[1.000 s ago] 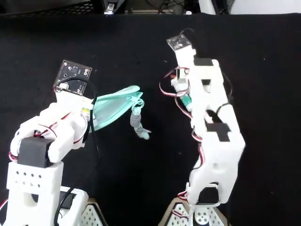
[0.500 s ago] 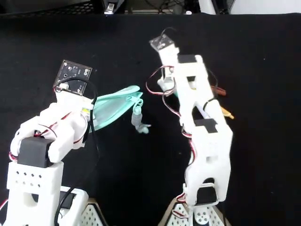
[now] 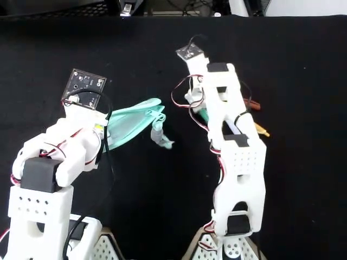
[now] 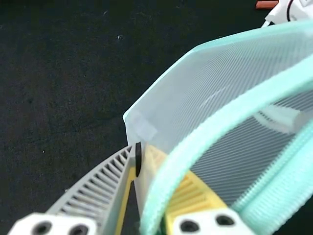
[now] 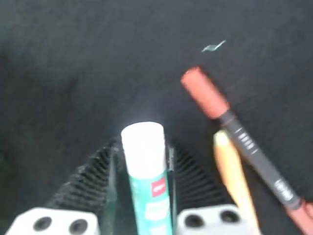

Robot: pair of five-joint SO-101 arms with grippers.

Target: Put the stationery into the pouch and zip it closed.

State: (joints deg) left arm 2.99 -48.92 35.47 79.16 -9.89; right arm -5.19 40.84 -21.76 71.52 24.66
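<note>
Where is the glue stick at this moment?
In the right wrist view the glue stick is clamped in the right pincer, with the red-capped pen and the yellow pen lying on the black table close beside it.

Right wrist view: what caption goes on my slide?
Right gripper holds a glue stick beside two pens on the black table.

Robotics lab bench: black-draped table (image 3: 309,65), white servo arms (image 3: 241,162) (image 3: 54,157), cables (image 3: 184,6) behind.

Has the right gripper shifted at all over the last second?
Yes. In the high view the right gripper, holding the glue stick, has swung toward the pouch, uncovering part of the brown pen it hid before.
</note>
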